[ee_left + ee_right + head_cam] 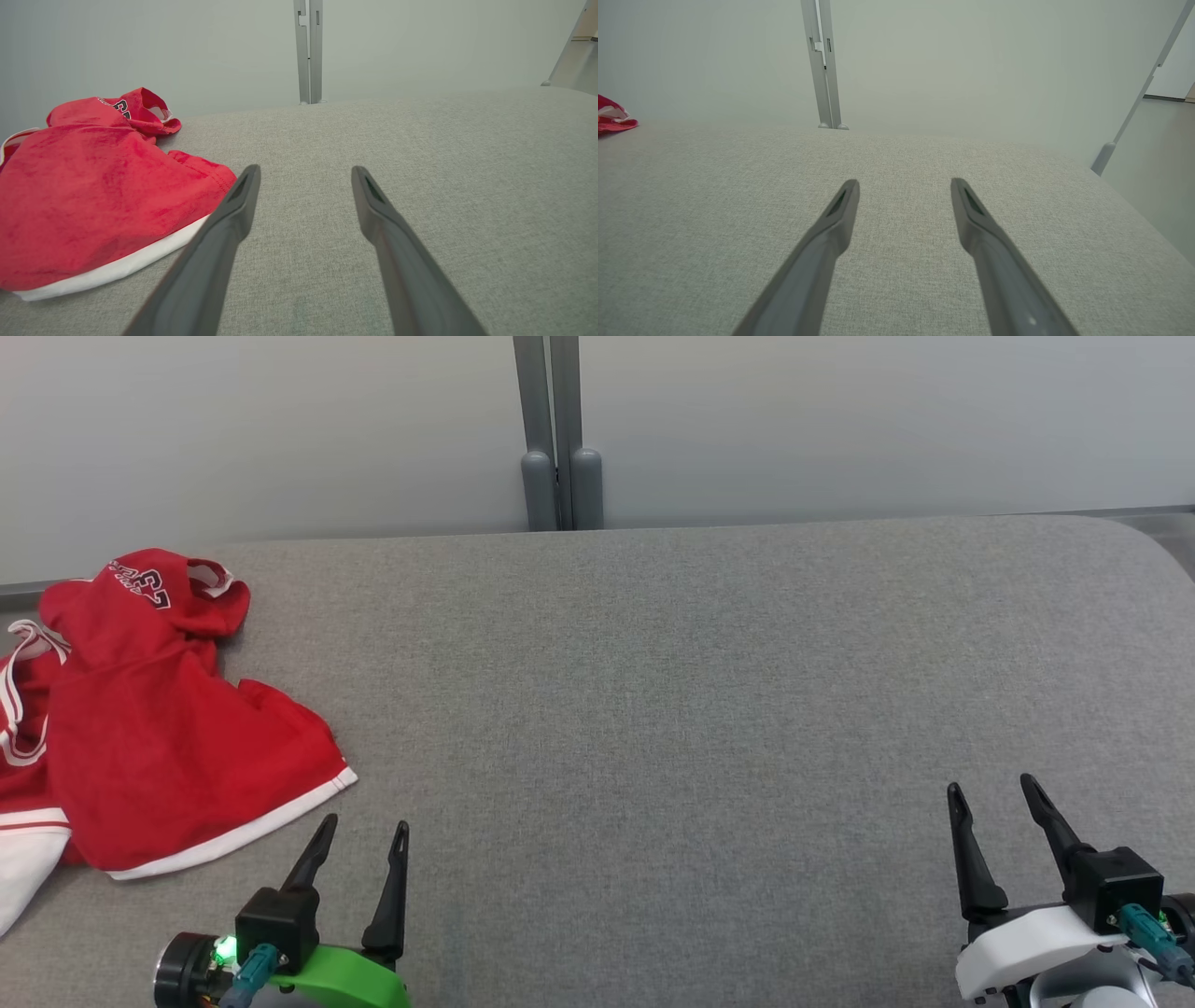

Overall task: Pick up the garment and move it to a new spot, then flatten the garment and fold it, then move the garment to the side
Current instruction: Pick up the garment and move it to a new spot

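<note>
A red garment point(159, 728) with white trim and dark lettering lies crumpled at the left end of the grey padded table point(709, 709); part of it runs off the view's left edge. In the left wrist view the garment point(93, 196) fills the left side, its white hem just left of my fingers. My left gripper point(366, 826) point(306, 172) stands open over bare fabric, just right of the garment's near corner and apart from it. At the table's near right, my right gripper point(991, 786) point(905, 184) is open and empty. A scrap of the garment point(614, 119) shows far left there.
A pale wall runs behind the table, with a grey upright post point(557, 439) at the middle of the far edge. The table's right end rounds off point(1144, 537), and a slanted metal leg point(1129, 116) stands beyond it.
</note>
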{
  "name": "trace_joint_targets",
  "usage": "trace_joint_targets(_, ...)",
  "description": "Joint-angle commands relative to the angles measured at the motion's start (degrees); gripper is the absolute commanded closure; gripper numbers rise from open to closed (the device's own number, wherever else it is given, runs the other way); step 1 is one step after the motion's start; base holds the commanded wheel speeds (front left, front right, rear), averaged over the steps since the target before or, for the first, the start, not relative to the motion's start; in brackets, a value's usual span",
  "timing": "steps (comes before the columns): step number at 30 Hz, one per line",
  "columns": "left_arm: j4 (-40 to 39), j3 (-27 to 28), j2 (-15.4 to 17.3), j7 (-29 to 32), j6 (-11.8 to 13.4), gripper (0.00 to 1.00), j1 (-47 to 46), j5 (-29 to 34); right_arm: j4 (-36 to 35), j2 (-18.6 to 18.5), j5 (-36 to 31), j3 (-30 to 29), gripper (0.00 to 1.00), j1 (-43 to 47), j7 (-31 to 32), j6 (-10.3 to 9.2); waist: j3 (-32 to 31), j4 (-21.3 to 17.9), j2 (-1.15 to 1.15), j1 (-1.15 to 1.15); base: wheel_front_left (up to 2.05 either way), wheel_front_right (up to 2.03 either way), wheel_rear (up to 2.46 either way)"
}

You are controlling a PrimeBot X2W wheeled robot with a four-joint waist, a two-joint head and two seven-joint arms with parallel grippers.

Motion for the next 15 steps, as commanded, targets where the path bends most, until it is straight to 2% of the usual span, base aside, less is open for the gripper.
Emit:
trace_joint_targets(1,0.12,0.0,0.3,-0.04,-0.13,0.0,-0.21,-0.17,0.0,-0.17,0.05,-0.18,0.0,0.16,-0.2,0.0,0.0,0.04,0.0,0.0,0.0,0.0,0.0)
trace_joint_targets(7,0.25,-0.65,0.29,-0.04,-0.14,0.0,-0.74,-0.46,-0.32,-0.15,0.32,-0.44,0.0,0.3,-0.2,0.0,-0.1,1.25,0.0,0.0,0.0,0.0,0.0)
trace_joint_targets(11,0.52,-1.09,-0.17,-0.04,-0.07,0.0,-1.34,-0.52,-0.66,-0.38,0.54,-0.69,0.0,1.28,-0.19,0.0,-0.54,5.31,0.0,0.0,0.0,0.0,0.0)
trace_joint_targets(15,1.3,-1.03,-0.3,-0.03,-0.06,0.0,-1.09,-0.5,-0.39,-0.22,0.47,-0.07,0.0,1.62,-0.19,0.0,-1.38,11.35,0.0,0.0,0.0,0.0,0.0)
